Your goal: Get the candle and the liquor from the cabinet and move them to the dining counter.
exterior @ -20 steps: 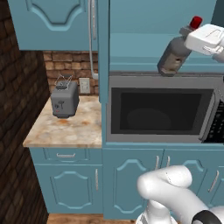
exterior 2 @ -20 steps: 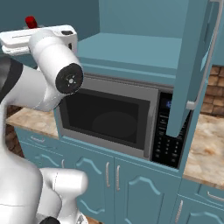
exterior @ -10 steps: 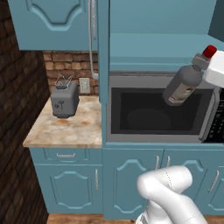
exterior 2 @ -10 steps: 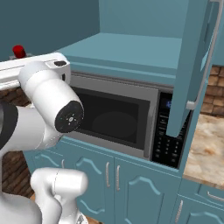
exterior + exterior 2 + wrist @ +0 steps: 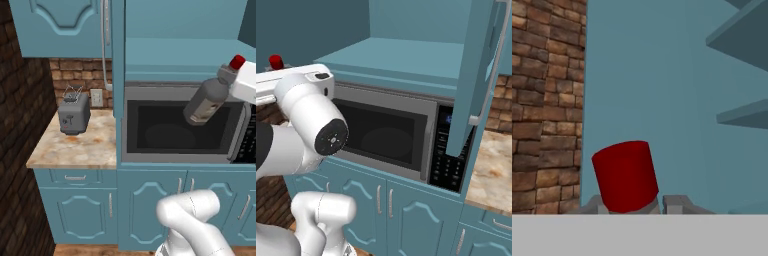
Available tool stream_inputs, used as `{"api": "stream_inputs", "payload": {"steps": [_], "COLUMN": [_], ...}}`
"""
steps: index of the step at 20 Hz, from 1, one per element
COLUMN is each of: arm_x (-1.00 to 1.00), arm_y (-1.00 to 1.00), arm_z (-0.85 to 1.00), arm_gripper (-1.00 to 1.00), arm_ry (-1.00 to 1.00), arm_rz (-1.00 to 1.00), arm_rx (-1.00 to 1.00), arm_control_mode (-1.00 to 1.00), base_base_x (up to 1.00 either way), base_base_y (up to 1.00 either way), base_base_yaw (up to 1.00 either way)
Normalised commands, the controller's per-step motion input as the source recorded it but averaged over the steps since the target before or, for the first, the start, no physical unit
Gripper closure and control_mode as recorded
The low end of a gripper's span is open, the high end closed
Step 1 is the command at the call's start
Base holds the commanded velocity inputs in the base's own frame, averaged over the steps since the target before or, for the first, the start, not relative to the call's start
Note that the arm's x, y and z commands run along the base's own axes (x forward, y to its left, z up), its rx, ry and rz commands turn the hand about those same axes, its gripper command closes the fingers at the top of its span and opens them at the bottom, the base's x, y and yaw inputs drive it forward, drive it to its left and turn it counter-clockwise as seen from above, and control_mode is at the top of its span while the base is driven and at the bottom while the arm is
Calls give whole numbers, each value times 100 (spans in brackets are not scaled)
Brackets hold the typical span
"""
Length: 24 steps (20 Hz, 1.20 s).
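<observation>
Over on the left there's a small marble counter (image 5: 75,147) with a grey toaster (image 5: 74,116) sitting on it, brick wall (image 5: 80,80) behind, teal drawers (image 5: 75,177) below. Above that hangs the closed half of the cabinet (image 5: 60,25), its long silver handle (image 5: 105,45) running down the edge.

Moving right, the microwave (image 5: 182,125) sits under the open cabinet shelf (image 5: 185,60). In front of the microwave's upper right, at about 2 o'clock from its window, the bottle (image 5: 206,100) hangs in the air, tilted, with its red cap (image 5: 237,62) pointing up to the right. The gripper (image 5: 231,80) is clamped around the neck just under that cap; from the hand camera you can see the cap (image 5: 625,175) poking up between the two fingertips (image 5: 674,204).

From the other side, the open cabinet door (image 5: 476,75) sticks out at 3 o'clock of the microwave (image 5: 391,132), and the red cap (image 5: 276,61) peeks over the arm at far left.
</observation>
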Motion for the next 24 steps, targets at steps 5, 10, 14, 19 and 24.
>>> {"api": "stream_inputs", "payload": {"steps": [5, 10, 14, 19, 24], "arm_x": [-15, 0, 0, 0, 0], "arm_y": [1, 0, 0, 0, 0], "arm_z": [-7, 0, 0, 0, 0], "arm_gripper": [100, 100, 100, 100, 100], "arm_ry": [1, 0, 0, 0, 0], "arm_rz": [0, 0, 0, 0, 0], "arm_rx": [0, 0, 0, 0, 0], "arm_control_mode": [100, 100, 100, 100, 100], "base_base_x": [-24, -53, -44, -48, -38], "base_base_y": [0, 12, 11, 10, 53], "base_base_yaw": [0, -2, -5, -10, -28]}}
